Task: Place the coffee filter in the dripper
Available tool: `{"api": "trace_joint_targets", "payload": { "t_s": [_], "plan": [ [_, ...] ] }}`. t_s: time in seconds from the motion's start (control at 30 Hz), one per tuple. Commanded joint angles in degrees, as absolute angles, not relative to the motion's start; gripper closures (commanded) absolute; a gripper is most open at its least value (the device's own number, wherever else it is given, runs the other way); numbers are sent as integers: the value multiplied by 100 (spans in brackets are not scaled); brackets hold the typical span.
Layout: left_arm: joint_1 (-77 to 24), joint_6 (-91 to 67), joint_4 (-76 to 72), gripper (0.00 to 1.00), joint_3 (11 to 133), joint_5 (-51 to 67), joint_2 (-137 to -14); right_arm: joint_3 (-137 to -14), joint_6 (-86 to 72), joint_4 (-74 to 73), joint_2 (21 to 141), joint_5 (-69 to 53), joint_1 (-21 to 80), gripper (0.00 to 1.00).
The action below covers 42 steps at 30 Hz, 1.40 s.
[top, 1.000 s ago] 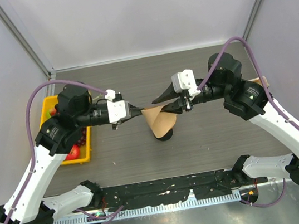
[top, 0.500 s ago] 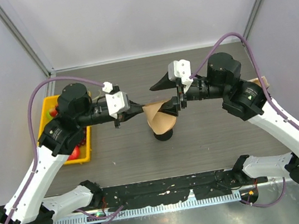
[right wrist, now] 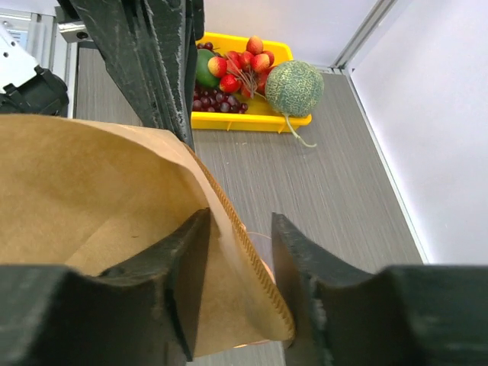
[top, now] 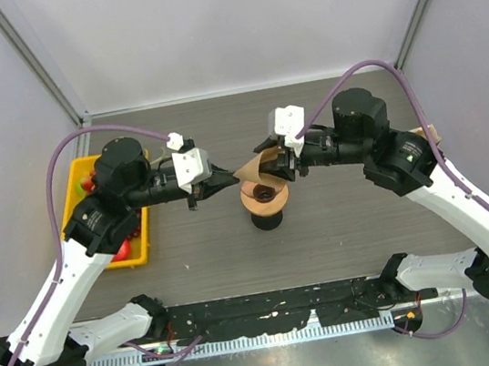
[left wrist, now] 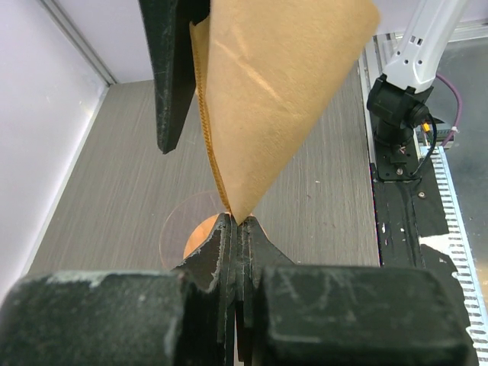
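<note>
Left gripper (left wrist: 235, 223) pinches coffee filter (left wrist: 282, 99) tip — right gripper (right wrist: 238, 229) straddles its edge.

Coffee filter (top: 252, 165): thin tan-brown paper, fan-shaped, crimped seam along 1 edge. Held in air, narrow point pinched in left gripper (top: 231, 178), wide end spread toward right gripper (top: 270, 166), its 2 fingers straddling seam with gap. Dripper (top: 265, 195): round glossy orange funnel, dark centre hole, upright, just below filter, paper not in it.
</note>
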State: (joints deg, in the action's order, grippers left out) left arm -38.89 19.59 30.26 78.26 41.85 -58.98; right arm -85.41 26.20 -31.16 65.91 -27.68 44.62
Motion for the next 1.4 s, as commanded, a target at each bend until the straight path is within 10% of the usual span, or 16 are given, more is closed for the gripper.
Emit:
{"api": "trace_joint_targets", "payload": {
  "t_s": [0.0,0.3,0.47,0.7,0.9,1.37],
  "plan": [
    [-3894,1898,2891,100,7980,4254,-5906,-8657,2672,-3050,6355,-3163,4456,59],
    [-3894,1978,3102,100,8095,4061,-5985,-8631,2672,-3032,6302,-3428,4456,95],
    [-3894,2004,3059,55,8103,4051,-5994,-8692,2619,-3032,6372,-3463,4465,95],
    [-3937,2013,3155,45,8402,4245,-6249,-8745,2627,-3041,6495,-3744,4465,95],
    [-4060,2162,3445,49,8517,4386,-6416,-8850,2760,-3085,6574,-3771,4465,95],
    [-4096,2276,3243,100,8209,4236,-6179,-8877,2743,-3234,6521,-3780,4456,95]
  ]
}}
